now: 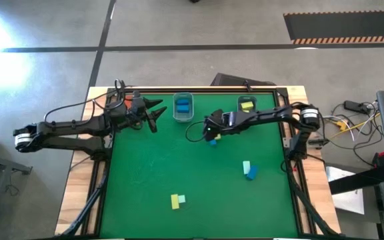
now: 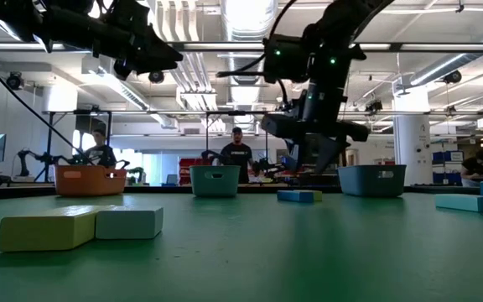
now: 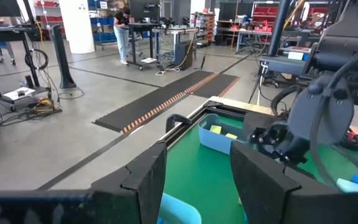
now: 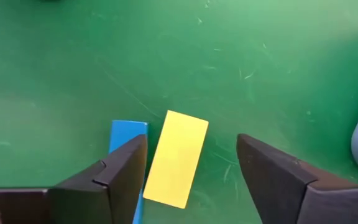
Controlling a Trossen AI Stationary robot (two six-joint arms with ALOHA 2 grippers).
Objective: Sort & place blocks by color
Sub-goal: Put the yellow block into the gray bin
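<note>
A yellow block (image 4: 176,158) lies flat on the green table with a blue block (image 4: 127,140) along its side. My right gripper (image 4: 191,168) hangs open above this pair (image 1: 213,140), slanting down, one finger on either side of the yellow block and clear of it. A mint and a blue block (image 1: 248,169) lie at mid right. A yellow and a mint block (image 1: 177,200) lie near the front edge. My left gripper (image 1: 155,113) waits open, level, at the far left.
Along the far edge stand an orange bin (image 2: 90,179), a clear bin (image 1: 183,107) holding blue blocks and a grey bin (image 1: 247,105) holding yellow blocks. Bare green surface lies at the table's middle and left. People stand in the room beyond.
</note>
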